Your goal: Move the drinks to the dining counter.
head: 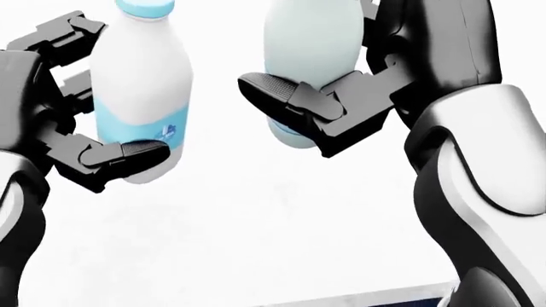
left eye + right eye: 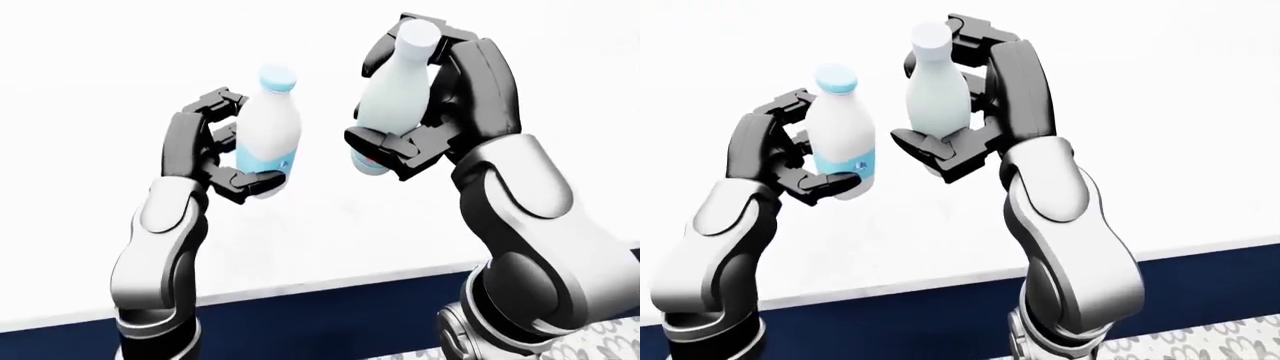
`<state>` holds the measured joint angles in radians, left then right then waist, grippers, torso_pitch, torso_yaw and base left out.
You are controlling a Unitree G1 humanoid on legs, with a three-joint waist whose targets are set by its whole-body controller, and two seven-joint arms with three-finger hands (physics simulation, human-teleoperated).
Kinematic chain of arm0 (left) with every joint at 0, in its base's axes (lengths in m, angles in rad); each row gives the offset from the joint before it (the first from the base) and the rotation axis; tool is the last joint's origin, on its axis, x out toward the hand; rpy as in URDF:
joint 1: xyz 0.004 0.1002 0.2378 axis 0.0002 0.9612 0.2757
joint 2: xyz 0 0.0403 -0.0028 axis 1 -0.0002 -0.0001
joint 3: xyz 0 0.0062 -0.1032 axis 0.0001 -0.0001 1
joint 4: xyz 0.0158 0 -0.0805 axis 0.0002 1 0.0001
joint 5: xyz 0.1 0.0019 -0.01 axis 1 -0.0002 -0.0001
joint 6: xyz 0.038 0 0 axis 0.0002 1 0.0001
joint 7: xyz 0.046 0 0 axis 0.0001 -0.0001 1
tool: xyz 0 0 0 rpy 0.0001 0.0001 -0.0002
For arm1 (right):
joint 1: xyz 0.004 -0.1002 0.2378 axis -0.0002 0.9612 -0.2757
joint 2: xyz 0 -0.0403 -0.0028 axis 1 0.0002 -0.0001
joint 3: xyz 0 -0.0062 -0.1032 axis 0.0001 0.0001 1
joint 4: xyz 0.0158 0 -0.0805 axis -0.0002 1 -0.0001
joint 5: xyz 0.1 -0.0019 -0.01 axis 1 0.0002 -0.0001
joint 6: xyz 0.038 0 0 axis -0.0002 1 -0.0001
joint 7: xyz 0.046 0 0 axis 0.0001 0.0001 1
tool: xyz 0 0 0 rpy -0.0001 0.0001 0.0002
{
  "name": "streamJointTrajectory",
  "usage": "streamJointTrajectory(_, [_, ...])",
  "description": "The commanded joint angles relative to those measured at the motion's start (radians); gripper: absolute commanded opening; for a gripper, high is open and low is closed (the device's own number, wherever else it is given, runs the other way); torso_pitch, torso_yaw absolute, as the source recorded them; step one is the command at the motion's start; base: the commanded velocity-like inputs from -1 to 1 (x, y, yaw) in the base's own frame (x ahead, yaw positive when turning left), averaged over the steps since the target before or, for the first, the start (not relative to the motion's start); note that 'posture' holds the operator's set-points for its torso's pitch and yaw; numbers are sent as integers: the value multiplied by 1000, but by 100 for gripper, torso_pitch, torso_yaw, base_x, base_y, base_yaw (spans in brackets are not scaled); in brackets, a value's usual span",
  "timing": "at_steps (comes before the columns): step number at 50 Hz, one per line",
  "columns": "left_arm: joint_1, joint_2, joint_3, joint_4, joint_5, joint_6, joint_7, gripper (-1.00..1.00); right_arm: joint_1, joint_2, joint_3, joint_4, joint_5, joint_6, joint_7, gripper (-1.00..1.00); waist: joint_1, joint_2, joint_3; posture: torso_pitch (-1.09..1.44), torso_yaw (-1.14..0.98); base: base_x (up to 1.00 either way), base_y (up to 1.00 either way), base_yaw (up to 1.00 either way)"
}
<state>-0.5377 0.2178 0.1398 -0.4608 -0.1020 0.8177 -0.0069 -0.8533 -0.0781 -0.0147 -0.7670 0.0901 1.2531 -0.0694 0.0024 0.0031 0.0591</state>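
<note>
**Both bottles gripped above white counter**

Left hand (image 2: 222, 146) fingers wrapped round the blue-label bottle (image 2: 268, 135), upright, cap up. Right hand (image 2: 425, 112) closed on the plain white bottle (image 2: 395, 94), cap tipped slightly right, higher than the other. Bottles near each other, not touching. White counter (image 2: 330, 232) spreads far behind both; its near edge meets a dark blue band (image 2: 330, 315) low in the left-eye view.

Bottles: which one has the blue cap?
The bottle in the left hand: the blue-capped bottle with a blue label. The white-capped bottle is in the right hand.
</note>
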Motion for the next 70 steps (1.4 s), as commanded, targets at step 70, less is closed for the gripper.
streamJointTrajectory(70, [-17,-7,27,384,-29,-357,65,-51,-9,-4,-15,-21,-4,-78,-10,-100,1,10,-48,0,0,0,0,0])
